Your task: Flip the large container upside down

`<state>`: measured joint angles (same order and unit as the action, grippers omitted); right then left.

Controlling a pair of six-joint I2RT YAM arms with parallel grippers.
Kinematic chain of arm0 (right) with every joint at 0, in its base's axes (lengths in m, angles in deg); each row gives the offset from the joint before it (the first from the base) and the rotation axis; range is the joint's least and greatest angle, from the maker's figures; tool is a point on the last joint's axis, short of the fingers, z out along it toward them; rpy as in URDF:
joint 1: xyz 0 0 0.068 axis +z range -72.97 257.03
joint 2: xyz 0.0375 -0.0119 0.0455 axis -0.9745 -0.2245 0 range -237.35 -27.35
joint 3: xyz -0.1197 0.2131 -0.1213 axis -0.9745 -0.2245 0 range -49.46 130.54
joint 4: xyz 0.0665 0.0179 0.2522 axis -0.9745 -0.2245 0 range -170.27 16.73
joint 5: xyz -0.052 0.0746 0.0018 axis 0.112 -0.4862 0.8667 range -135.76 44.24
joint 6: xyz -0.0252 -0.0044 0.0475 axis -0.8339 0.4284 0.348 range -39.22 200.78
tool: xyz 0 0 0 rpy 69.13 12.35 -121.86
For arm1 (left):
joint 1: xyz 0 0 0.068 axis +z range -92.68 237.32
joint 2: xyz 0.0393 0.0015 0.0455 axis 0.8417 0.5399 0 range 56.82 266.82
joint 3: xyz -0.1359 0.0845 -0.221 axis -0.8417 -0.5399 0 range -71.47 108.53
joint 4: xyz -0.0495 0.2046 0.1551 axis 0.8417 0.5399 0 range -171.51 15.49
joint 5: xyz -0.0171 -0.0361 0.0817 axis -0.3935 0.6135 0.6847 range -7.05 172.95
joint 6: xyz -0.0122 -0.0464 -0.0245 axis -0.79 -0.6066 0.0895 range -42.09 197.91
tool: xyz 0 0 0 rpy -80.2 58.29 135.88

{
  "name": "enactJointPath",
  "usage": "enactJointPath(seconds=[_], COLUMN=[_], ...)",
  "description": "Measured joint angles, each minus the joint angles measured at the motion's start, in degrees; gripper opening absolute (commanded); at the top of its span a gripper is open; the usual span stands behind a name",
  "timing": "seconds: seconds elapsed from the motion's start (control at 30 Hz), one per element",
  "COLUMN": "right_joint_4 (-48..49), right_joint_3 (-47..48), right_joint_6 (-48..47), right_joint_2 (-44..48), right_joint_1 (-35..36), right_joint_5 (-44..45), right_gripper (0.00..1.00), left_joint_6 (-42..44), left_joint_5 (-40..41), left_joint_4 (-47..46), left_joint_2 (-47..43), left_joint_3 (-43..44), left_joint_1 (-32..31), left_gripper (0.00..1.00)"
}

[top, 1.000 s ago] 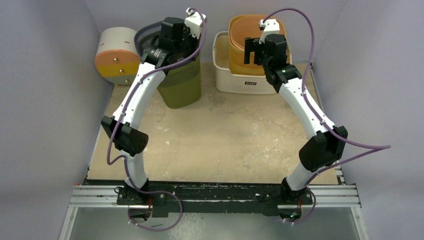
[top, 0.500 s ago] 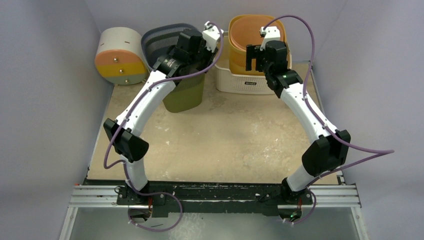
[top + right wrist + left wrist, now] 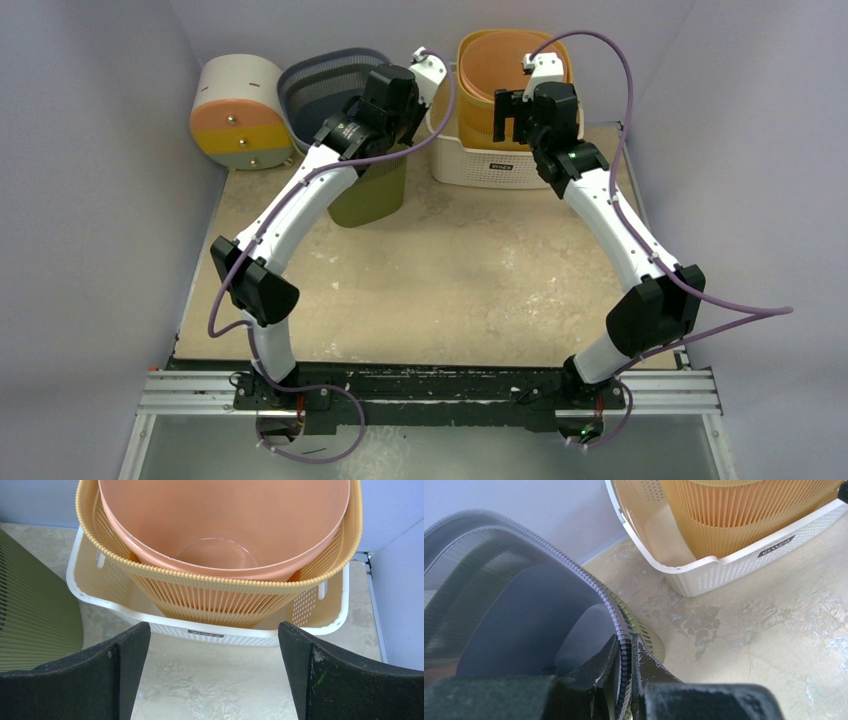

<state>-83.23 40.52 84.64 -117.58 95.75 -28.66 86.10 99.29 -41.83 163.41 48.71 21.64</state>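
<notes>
The large container [image 3: 368,196] is an olive ribbed bin with a blue-grey bin nested inside, standing upright at the back left of the table. My left gripper [image 3: 398,118] is shut on its right rim. In the left wrist view the left gripper [image 3: 625,649] has one finger inside the large container [image 3: 519,605] and one outside it. My right gripper [image 3: 512,108] hangs open in front of the white basket, holding nothing. In the right wrist view the right gripper [image 3: 213,627] is spread wide.
A white perforated basket [image 3: 488,168] [image 3: 227,636] at the back right holds an orange ribbed bin [image 3: 478,112] [image 3: 225,597] with a salmon bucket [image 3: 225,520] nested inside. A round drum [image 3: 236,110] lies at the back left against the wall.
The left gripper let go of the bin's rim for a moment, slid toward the front along it and shut on it again. The right arm edged slightly toward the front.
</notes>
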Motion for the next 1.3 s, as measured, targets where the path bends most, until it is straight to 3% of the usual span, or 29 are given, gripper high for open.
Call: enactJointPath(seconds=[0.23, 0.33, 0.37, 0.43, 0.47, 0.73, 1.03, 1.3], right_joint_4=[-0.04, -0.07, -0.09, -0.17, -0.2, -0.5, -0.57, -1.16], right_joint_3=[-0.37, -0.46, -0.48, -0.52, -0.57, -1.46, -1.46, -1.46], right_joint_6=[-0.02, -0.02, -0.02, -0.02, -0.02, -0.02, 0.0, 0.02], right_joint_2=[0.02, 0.02, 0.02, 0.02, 0.02, 0.33, 0.33, 0.33], right_joint_1=[0.0, 0.0, 0.0, 0.0, 0.0, 0.0, 0.0, 0.0], right_joint_5=[0.0, 0.04, 0.11, 0.24, 0.31, 0.46, 0.42, 0.37], right_gripper=[1.0, 1.0, 1.0, 1.0, 1.0, 1.0, 1.0, 0.99], left_joint_6=[-0.15, -1.05, -1.25, -1.44, -1.6, -3.28, -8.2, -12.61], left_joint_5=[3.13, 1.6, 1.27, 0.87, -0.04, 0.68, 1.33, 0.83], left_joint_4=[-0.44, 0.31, 0.5, 0.55, 0.24, 2.51, 10.36, 10.12], left_joint_2=[0.02, 0.2, 0.15, 0.09, 0.0, -0.04, 1.31, 0.96], left_joint_3=[-2.1, -2.56, -2.54, -2.54, -2.51, -1.49, 6.49, 10.73], left_joint_1=[-0.26, 0.72, 1.01, 1.55, 1.62, 1.95, 2.01, 0.59], left_gripper=[0.27, 0.29, 0.25, 0.01, 0.0, 0.0, 0.0, 0.0])
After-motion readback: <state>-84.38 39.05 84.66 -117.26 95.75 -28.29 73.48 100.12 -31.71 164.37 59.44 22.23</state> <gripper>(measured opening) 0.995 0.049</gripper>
